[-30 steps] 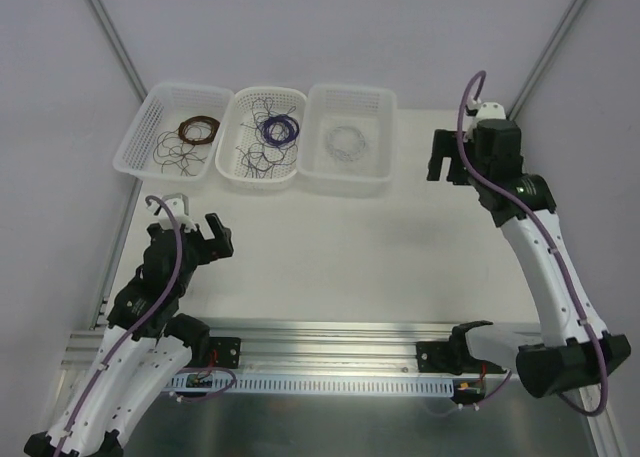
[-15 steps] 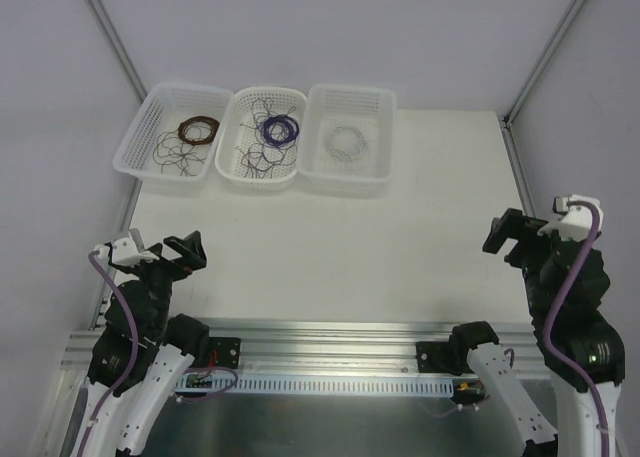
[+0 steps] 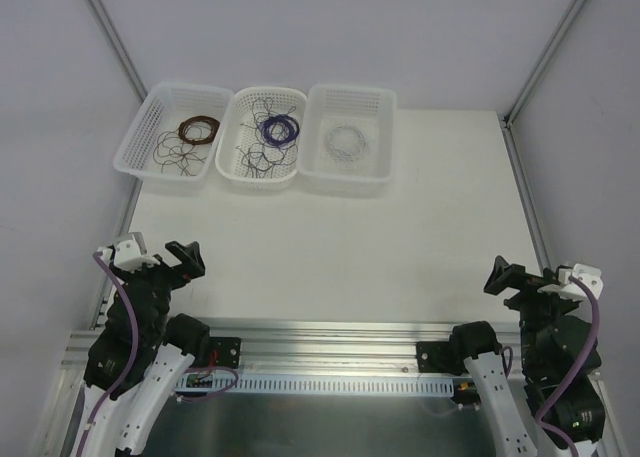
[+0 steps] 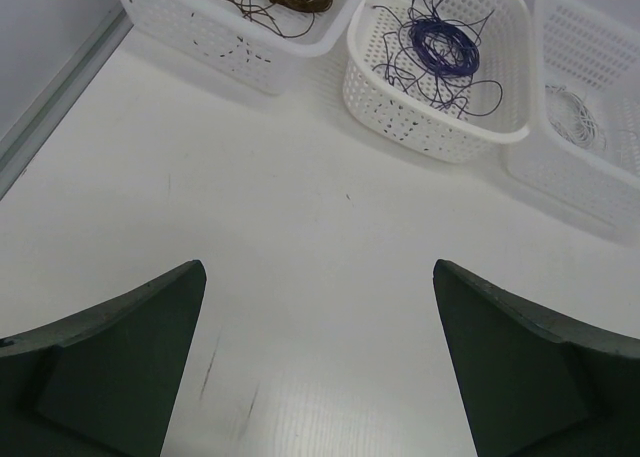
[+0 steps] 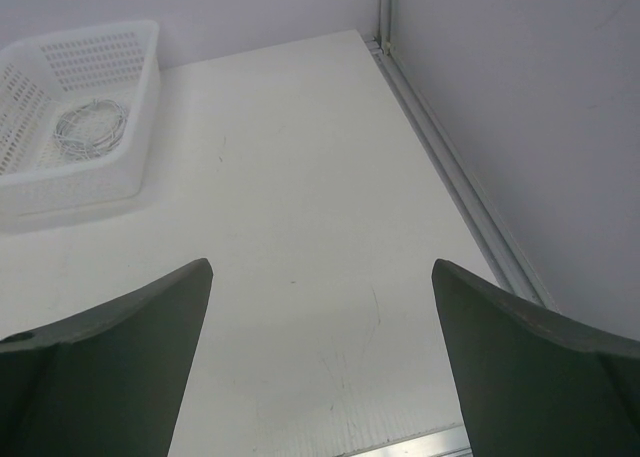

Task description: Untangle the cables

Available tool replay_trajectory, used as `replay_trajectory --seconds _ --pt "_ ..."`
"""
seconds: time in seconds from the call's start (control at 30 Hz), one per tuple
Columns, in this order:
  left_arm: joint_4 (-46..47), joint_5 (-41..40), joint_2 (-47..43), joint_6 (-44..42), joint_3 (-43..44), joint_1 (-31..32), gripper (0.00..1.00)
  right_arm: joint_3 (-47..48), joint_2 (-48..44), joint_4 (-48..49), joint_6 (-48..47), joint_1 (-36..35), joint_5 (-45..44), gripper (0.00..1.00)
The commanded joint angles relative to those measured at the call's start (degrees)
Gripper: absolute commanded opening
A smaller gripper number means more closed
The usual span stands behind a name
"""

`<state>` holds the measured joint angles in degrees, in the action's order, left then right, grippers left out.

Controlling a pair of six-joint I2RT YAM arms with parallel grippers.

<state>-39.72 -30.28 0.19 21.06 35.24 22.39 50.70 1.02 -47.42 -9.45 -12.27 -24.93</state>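
White table (image 3: 330, 242), 3 baskets (image 3: 345, 183) at far edge w/ cables (image 3: 255, 160), L gripper (image 4: 318, 267) & R gripper (image 5: 320, 265) both released, empty

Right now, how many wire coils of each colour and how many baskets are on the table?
Brown wire coil: 1
Purple wire coil: 1
White wire coil: 1
White baskets: 3
Total: 6

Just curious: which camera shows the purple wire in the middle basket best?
Left wrist: the purple wire looks largest, loose ends clear. The top view shows it small; the right wrist misses it.
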Motion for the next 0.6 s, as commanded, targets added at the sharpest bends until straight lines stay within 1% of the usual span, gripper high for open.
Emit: replay_trajectory --seconds 0.0,0.2,0.57 --pt "-0.35 -1.00 -9.59 1.35 1.41 -0.60 0.99 -2.87 -2.85 0.66 -0.13 0.14 -0.91 0.97" --pt "-0.35 -2.32 -9.59 1.44 1.23 -0.60 0.99 -7.98 -4.71 1.62 1.19 0.14 -0.48 0.97" --pt "-0.27 -5.57 -9.59 2.23 0.79 -0.60 0.99 -9.48 -5.77 2.24 0.84 0.14 -0.03 0.97"
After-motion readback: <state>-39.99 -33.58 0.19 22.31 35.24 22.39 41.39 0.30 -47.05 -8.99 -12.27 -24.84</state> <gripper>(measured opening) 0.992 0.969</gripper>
